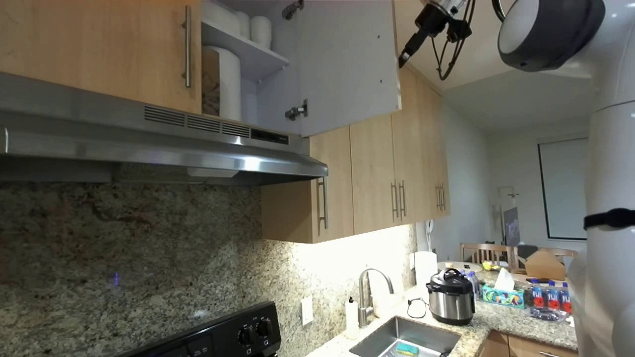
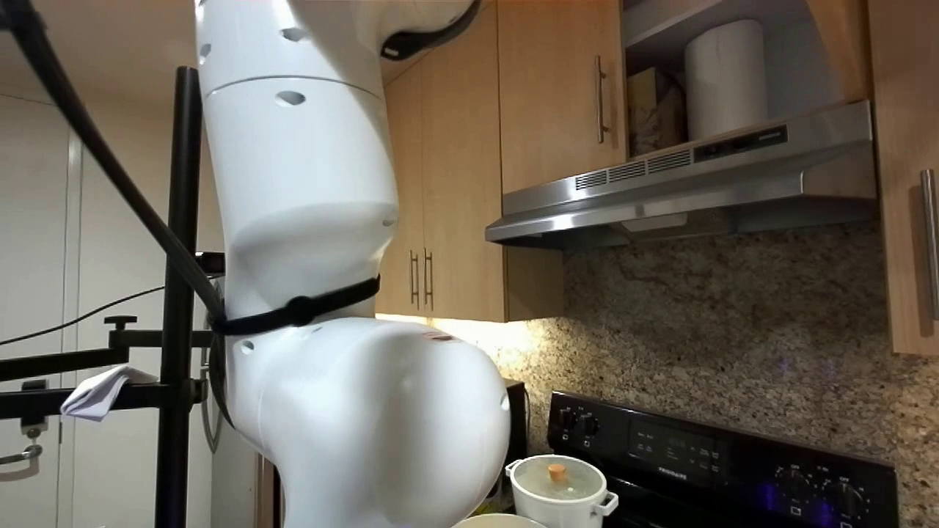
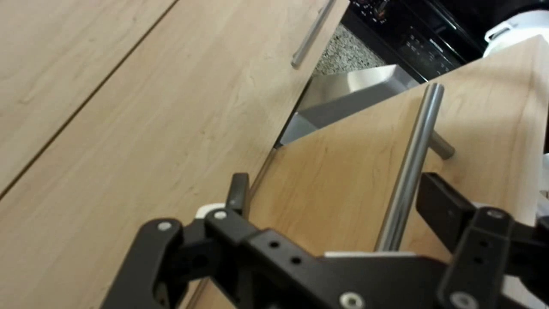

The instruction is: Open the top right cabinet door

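Whitish inner face of the top right cabinet door in plain sight, swung out above the right end of the range hood on hinges to the right of a bared shelf. Farther left, the twin door, closed. Much of the opening apparently done, judging by that angle.

Spread apart at the fingers, the gripper, clamped on nothing; between them in the wrist view, the steel bar handle, nearer the finger toward the door's free edge. Cannot tell whether touching the bar. In an exterior view, a dark fingertip just beside that edge or overlapping it; contact impossible to confirm.

Chief risk from here: withdrawing with the bar hemmed between the fingers, likely to hook it and drag the door toward closed. Probable cause: a sideways retreat instead of a straight slide clear first. Second risk: pushing for a wider swing, with seemingly scant room between the door's outer face and the neighbouring tall door; apt to scrape that surface or pinch a finger. Also possible: strain on the hinges from forcing past their limit. Likewise a knock from the bulky white arm in an exterior view, given an elbow path planned only around the gripper.
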